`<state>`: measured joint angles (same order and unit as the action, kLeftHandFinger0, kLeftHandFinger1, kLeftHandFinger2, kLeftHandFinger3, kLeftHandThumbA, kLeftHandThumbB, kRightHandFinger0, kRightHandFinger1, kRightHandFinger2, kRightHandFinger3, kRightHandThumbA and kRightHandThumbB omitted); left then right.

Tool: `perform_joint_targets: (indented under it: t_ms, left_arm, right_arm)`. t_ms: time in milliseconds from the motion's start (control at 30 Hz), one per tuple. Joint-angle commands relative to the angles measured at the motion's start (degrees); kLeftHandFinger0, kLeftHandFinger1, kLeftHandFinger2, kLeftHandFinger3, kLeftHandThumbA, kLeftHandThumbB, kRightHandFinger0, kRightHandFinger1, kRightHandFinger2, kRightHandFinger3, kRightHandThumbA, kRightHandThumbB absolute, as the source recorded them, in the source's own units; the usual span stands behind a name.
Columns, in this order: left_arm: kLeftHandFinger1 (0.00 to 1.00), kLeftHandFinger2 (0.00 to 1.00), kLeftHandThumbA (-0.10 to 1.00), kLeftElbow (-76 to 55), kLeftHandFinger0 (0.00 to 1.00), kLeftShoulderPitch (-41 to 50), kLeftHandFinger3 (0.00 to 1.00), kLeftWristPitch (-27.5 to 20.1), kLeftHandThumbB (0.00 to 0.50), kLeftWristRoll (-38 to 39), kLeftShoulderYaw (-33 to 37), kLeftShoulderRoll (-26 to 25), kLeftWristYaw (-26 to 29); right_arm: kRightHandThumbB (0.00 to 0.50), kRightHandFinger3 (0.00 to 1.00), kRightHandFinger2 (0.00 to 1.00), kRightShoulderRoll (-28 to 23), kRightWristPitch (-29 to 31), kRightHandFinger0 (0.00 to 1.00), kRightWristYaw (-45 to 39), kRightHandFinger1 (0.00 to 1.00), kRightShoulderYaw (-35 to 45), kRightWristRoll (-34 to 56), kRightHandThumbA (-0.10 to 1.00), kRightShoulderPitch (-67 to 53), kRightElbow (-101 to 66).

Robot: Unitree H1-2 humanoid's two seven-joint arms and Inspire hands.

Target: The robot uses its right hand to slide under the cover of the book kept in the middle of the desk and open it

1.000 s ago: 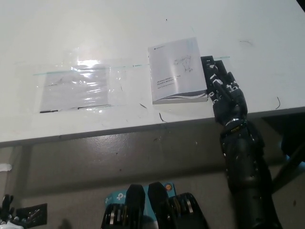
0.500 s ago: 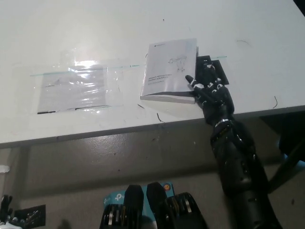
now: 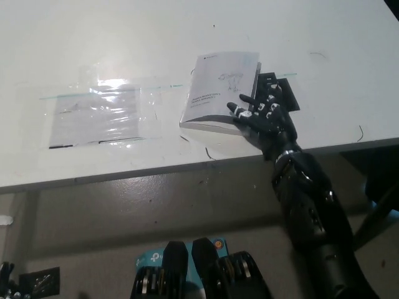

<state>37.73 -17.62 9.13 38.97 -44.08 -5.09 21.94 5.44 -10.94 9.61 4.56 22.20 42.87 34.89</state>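
Observation:
A thin white book (image 3: 218, 90) lies closed near the middle of the white desk (image 3: 187, 37), its cover printed with small text and a line drawing. My black right hand (image 3: 262, 115) is raised at the book's right and lower-right edge, fingers spread and open, fingertips (image 3: 240, 109) overlapping the cover's lower right corner. The book sits skewed, its near end turned leftward. My black left hand (image 3: 6, 274) shows only as a sliver at the bottom left corner, below the desk.
A clear plastic bag (image 3: 100, 115) with a sheet inside lies flat on the desk left of the book. The desk's front edge (image 3: 156, 171) runs across the picture just below the book. A dark mark (image 3: 361, 132) sits at the desk's right.
My right hand has moved left and towards the book's near right corner, its fingers now over the cover. The book has been pushed left and turned slightly.

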Motion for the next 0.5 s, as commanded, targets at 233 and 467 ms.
perform_joint_targets:
  t_ms: [233, 467]
  left_arm:
    - [1.00, 1.00, 1.00, -2.84, 1.00, 1.42, 1.00, 0.44, 0.000, -1.04, 1.86, -1.06, -0.21]
    - [1.00, 1.00, 1.00, -1.75, 1.00, 1.99, 1.00, -0.13, 0.000, -0.74, 1.87, -1.24, -0.39]
  right_arm:
    - [0.203, 0.95, 0.66, -0.69, -0.48, 0.45, -5.07, 0.57, -3.01, -4.30, 0.92, 7.72, -1.50]
    - [0.178, 0.94, 0.67, -0.85, 0.08, 0.48, -6.89, 0.59, -4.39, -6.14, 0.92, 11.86, -0.97]
